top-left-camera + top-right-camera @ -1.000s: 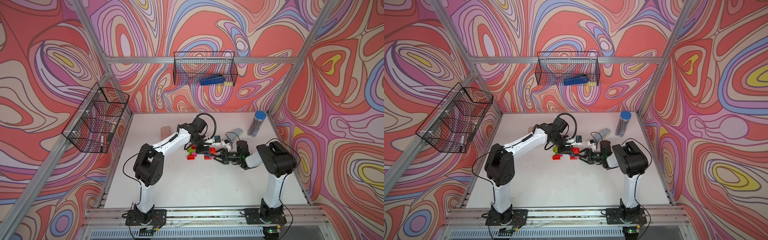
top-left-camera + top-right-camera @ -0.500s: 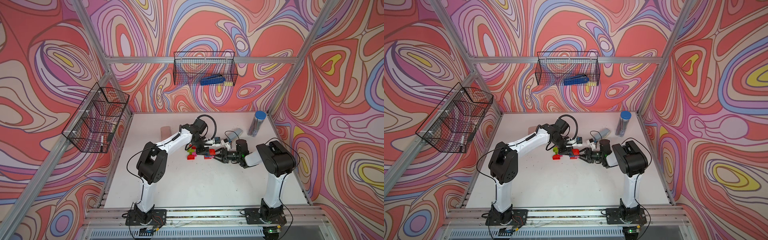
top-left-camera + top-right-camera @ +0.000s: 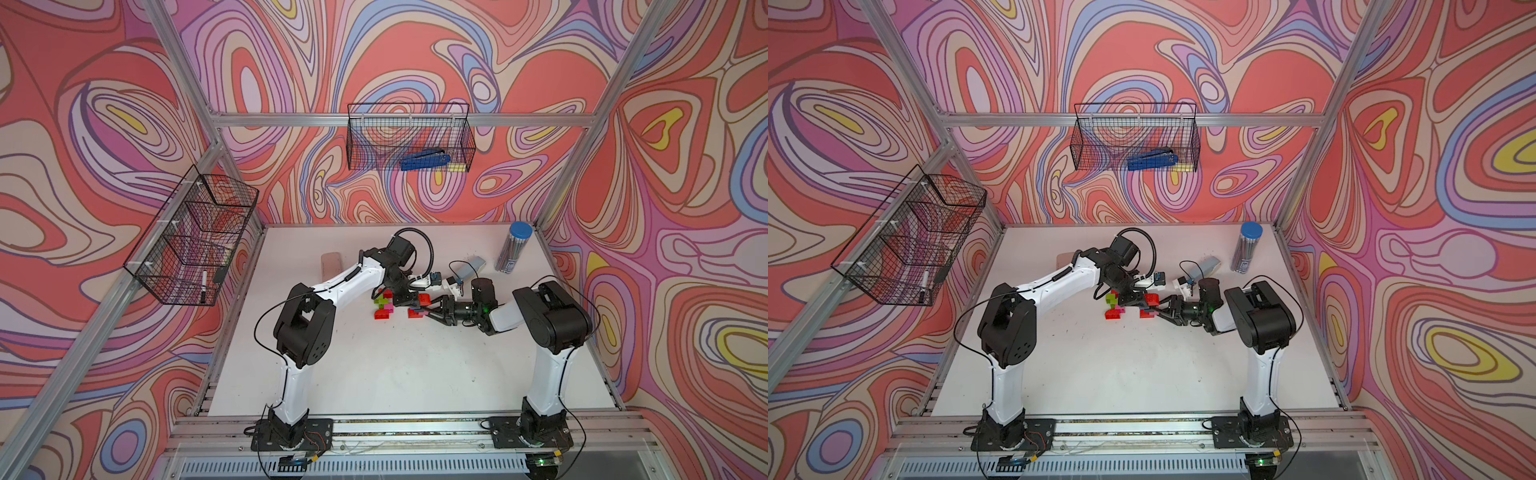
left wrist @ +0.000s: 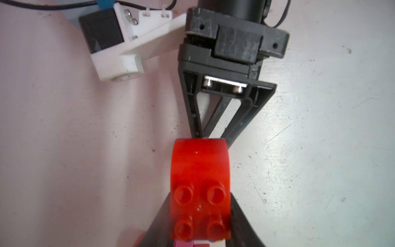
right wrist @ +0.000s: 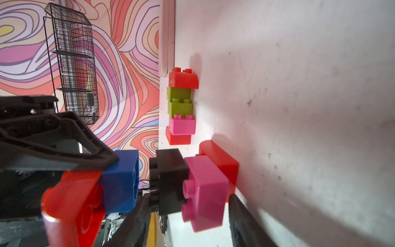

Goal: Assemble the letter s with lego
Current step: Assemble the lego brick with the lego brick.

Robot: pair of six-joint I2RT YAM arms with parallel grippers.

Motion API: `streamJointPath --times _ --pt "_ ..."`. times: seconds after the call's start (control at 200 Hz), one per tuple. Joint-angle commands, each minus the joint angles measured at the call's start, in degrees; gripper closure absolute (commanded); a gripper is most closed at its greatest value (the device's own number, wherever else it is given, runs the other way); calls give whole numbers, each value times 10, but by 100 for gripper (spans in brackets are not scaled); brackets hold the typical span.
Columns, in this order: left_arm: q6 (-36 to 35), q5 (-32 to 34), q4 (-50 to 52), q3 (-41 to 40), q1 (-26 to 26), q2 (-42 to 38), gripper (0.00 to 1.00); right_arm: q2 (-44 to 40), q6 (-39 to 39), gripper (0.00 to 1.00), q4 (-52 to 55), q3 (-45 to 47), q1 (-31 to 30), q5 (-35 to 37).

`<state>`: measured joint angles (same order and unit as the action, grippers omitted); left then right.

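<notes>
**Top views.** White, scuffed bench carrying all items. The left tool clamping tight on a glossy red rounded brick over mid-bench, showing in both top views. The right tool lying low and level, its tips meeting a small brick stack on the bench. A brick row of red, lime and pink lying just beside it, on the left arm's side. Dark ribbed tube with a blue cap standing near the back corner, its pale label being too small to read. Against a second ago: bricks keeping their places, the left arm's black elbow joint shifting slightly toward centre.

**Left wrist view.** The red rounded brick, with four round studs and a smooth curved back, sitting pinched between the black fingers. The right tool pointing at it, tips disappearing behind its curved edge.

**Right wrist view.** The brick stack showing black on pink on red, square and studded, the red one against the bench. The right tool's fingers flanking it part-open; whether they are gripping cannot be told. A blue brick sitting joined to the held red one, just apart from the black.
</notes>
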<state>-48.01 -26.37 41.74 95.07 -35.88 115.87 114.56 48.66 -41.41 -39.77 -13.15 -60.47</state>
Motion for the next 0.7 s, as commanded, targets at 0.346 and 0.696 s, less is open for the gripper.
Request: streamJointPath --times 0.346,0.696 --pt "-19 18 -11 -11 4 13 75 15 -14 43 63 12 7 39" --pt "-25 26 -1 -10 4 24 75 13 -22 43 76 10 8 43"
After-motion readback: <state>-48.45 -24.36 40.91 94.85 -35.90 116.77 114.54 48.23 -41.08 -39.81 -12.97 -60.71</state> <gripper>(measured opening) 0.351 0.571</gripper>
